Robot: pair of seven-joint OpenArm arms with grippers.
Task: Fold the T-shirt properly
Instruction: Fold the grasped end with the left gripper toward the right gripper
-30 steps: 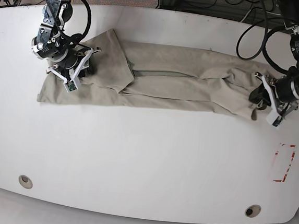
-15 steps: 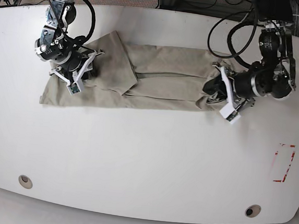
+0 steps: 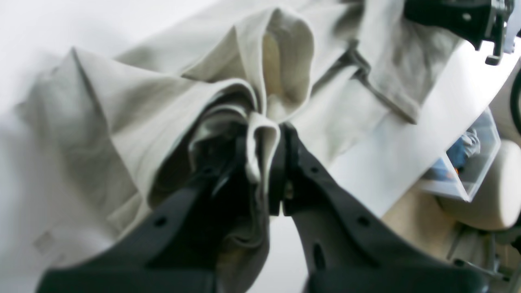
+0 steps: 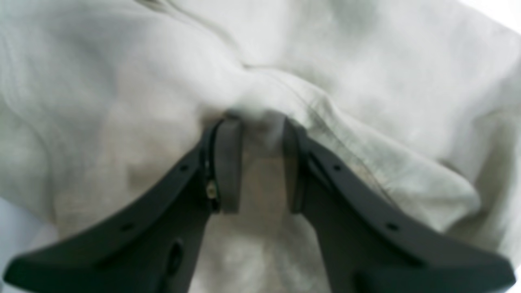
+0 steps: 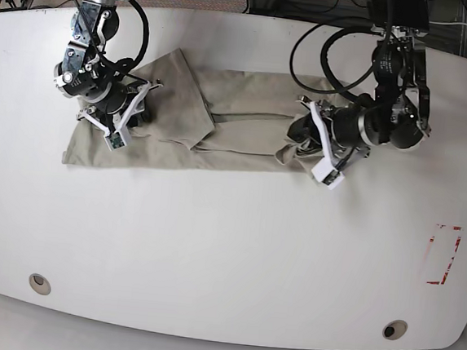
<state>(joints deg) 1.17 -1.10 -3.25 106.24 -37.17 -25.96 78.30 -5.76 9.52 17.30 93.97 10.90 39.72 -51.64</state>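
The T-shirt [image 5: 222, 117] lies as a long beige band across the far half of the white table [image 5: 211, 247], its one end spread flat near the right arm and its other end lifted and bunched in the left gripper [image 5: 306, 144]; in the left wrist view the left gripper [image 3: 266, 162] is clamped tight on a doubled fold of the T-shirt [image 3: 171, 93], the cloth pinched between the two black fingers [image 3: 325, 211] and spilling down behind them (the folds above the pinch stand up in a loose hollow pocket). The right gripper [image 5: 116, 116] holds the spread end of the cloth; in its wrist view the right gripper [image 4: 254, 158] stands partly apart with a ridge of the T-shirt [image 4: 366, 81] gathered between the grey pads [image 4: 228, 162], gripping that ridge; a stitched seam [image 4: 325, 118] runs off from the pinch. Near the table's edge by the left arm sits a red-marked rectangle [image 5: 443, 255]; two round holes [image 5: 39, 282] sit along the near edge.
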